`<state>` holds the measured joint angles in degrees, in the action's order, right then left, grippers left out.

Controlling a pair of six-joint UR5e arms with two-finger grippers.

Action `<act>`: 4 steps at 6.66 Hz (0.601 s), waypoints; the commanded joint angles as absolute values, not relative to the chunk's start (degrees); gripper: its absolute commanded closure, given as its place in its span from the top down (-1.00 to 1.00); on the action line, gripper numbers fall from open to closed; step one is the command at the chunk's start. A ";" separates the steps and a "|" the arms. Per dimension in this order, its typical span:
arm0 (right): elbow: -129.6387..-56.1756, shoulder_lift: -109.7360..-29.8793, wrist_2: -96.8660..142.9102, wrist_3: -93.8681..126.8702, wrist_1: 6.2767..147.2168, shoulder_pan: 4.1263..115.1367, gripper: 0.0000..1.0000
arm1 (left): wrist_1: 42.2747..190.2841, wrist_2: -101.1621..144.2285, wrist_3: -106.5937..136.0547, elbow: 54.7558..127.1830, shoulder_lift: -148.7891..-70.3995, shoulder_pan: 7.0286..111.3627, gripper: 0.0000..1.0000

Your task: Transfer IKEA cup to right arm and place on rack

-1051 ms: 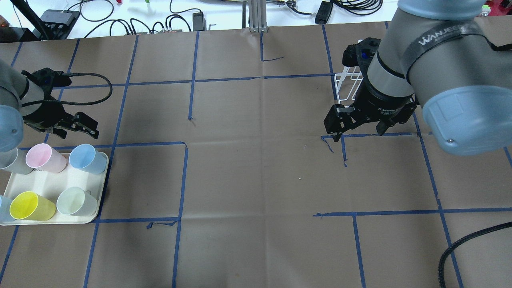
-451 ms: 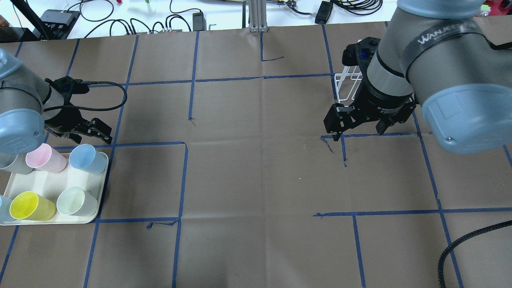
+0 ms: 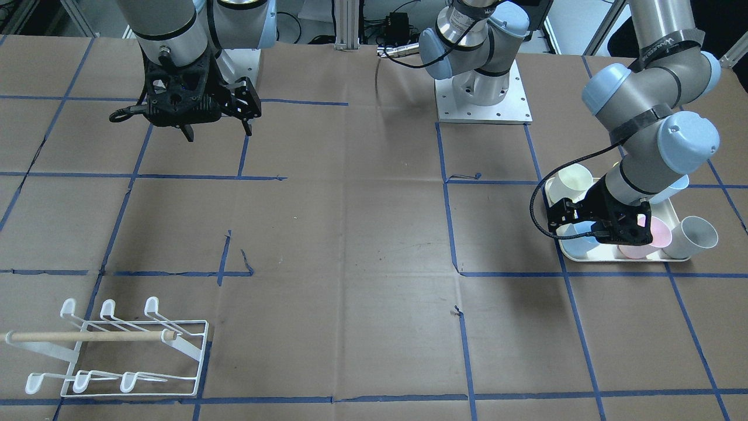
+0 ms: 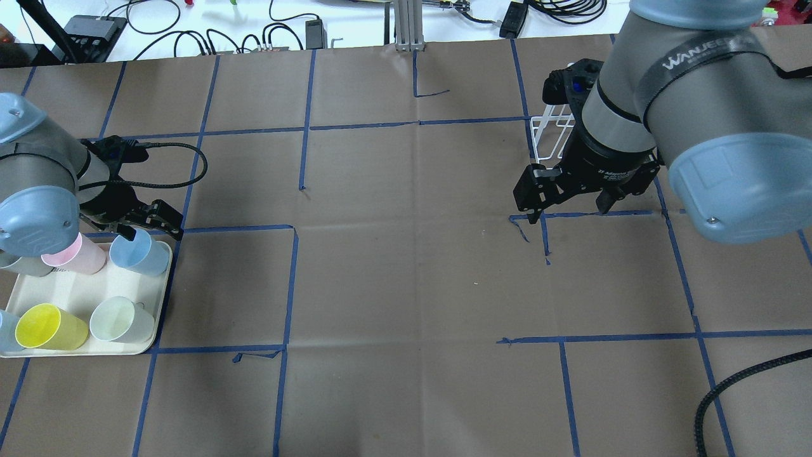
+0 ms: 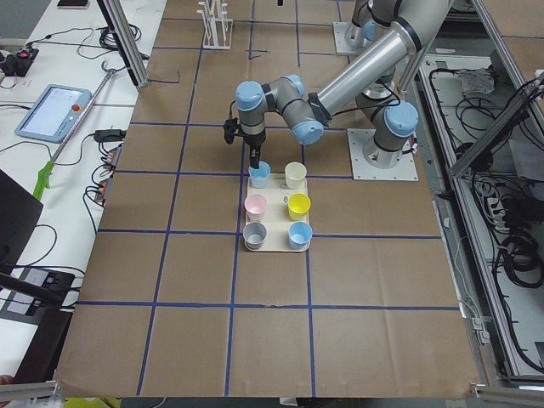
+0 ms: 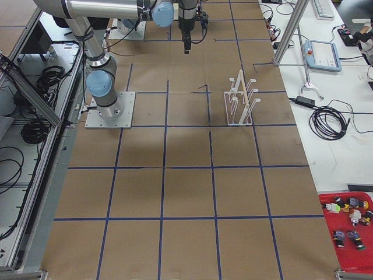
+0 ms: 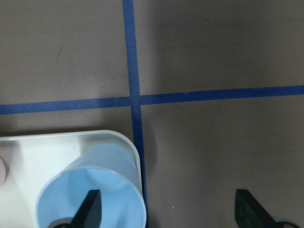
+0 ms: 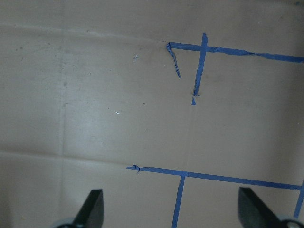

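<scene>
A light blue cup [image 4: 143, 254] stands upright at the far right corner of the cream tray [image 4: 158, 304]. My left gripper [image 4: 151, 230] is open and still above the cup's right rim. In the left wrist view, one finger [image 7: 90, 209] is above the blue cup [image 7: 109, 171] and the other [image 7: 251, 211] is over the table beside the tray. My right gripper [image 4: 569, 211] is open and empty above the table, near the white wire rack [image 3: 117, 351] with its wooden dowel. The right arm partly hides the rack [image 4: 550, 136] in the overhead view.
The tray also holds a pink cup [image 4: 79, 254], a yellow cup [image 4: 47, 327], a pale green cup [image 4: 120, 320], a grey cup [image 3: 692, 237] and another blue cup at its edge. Blue tape lines grid the brown table. Cables lie beyond the far edge.
My left gripper has moved right and down from beside the tray to just above the blue cup. The right arm has not moved.
</scene>
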<state>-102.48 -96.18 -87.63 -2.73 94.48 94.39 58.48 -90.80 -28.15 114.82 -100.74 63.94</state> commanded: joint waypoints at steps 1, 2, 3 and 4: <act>-102.48 -96.15 -87.54 -2.72 94.48 94.39 0.99 | 58.27 -92.29 -26.99 115.31 -101.42 63.63 0.98; -102.48 -96.15 -87.54 -2.72 94.48 94.39 0.99 | 57.31 -92.37 -26.37 115.23 -102.47 63.63 0.98; -102.48 -96.15 -87.54 -2.72 94.57 94.39 0.99 | 56.61 -92.37 -25.85 115.22 -102.65 63.63 0.98; -102.48 -96.15 -87.54 -2.72 94.48 94.39 0.99 | 56.60 -92.37 -25.75 115.22 -102.66 63.63 0.97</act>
